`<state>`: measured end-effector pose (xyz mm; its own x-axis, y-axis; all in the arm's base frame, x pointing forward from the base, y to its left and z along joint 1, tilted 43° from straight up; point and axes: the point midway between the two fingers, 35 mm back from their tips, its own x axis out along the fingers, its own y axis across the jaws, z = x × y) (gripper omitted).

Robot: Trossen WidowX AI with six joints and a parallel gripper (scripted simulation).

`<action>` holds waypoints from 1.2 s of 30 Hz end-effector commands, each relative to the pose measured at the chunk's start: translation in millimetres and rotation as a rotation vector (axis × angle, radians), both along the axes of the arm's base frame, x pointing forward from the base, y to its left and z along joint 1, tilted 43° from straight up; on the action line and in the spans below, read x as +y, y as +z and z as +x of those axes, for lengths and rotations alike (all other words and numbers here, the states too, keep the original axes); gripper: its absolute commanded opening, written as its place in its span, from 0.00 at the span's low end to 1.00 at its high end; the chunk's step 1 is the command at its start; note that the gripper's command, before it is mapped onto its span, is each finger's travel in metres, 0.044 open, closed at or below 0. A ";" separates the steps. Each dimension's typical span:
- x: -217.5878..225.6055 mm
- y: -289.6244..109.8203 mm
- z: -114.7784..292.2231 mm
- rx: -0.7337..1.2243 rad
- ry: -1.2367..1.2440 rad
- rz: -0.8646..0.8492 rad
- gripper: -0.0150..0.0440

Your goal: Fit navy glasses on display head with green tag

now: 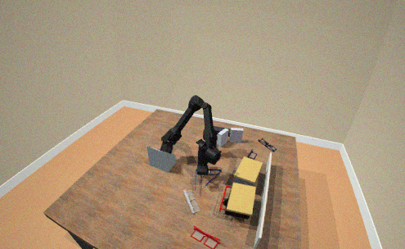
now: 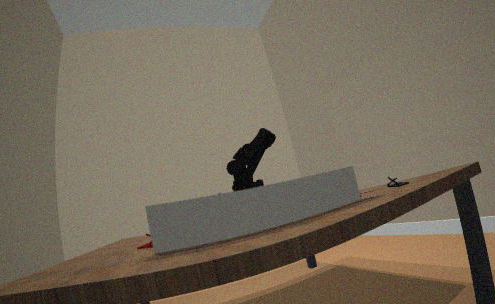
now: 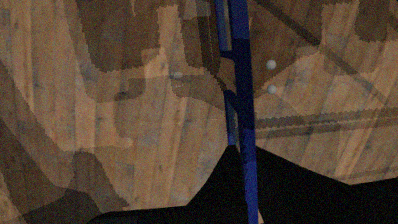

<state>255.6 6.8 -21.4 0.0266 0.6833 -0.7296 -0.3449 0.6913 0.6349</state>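
Note:
The navy glasses (image 1: 213, 178) (image 3: 243, 75) are between the fingers of my gripper (image 1: 202, 174) (image 3: 238, 152), which is shut on their front frame. In the wrist view the frame runs upright from the fingertips, with the lenses seen nearly edge-on. In the top view both temples point toward the table's front. Two yellow-topped blocks, a far one (image 1: 249, 169) and a near one (image 1: 241, 198), stand right of my gripper and seem to be the display heads. No green tag shows. The exterior view hides the glasses and heads behind a pale board.
The long pale board (image 1: 264, 201) (image 2: 252, 210) stands right of the blocks. A red frame (image 1: 222, 199) is at the near block's left side. White glasses (image 1: 191, 201), red glasses (image 1: 204, 237) and black glasses (image 1: 267, 144) lie around. A grey panel (image 1: 161, 159) stands left; two pale boxes (image 1: 222, 138) (image 1: 236, 135) stand behind.

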 end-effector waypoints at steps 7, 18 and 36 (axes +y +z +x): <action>-50.8 48.0 1.8 -0.024 -0.003 -0.013 0.25; -65.3 58.8 -2.1 -0.034 0.008 -0.010 0.25; 5.2 126.3 11.4 -0.622 0.651 -0.059 0.25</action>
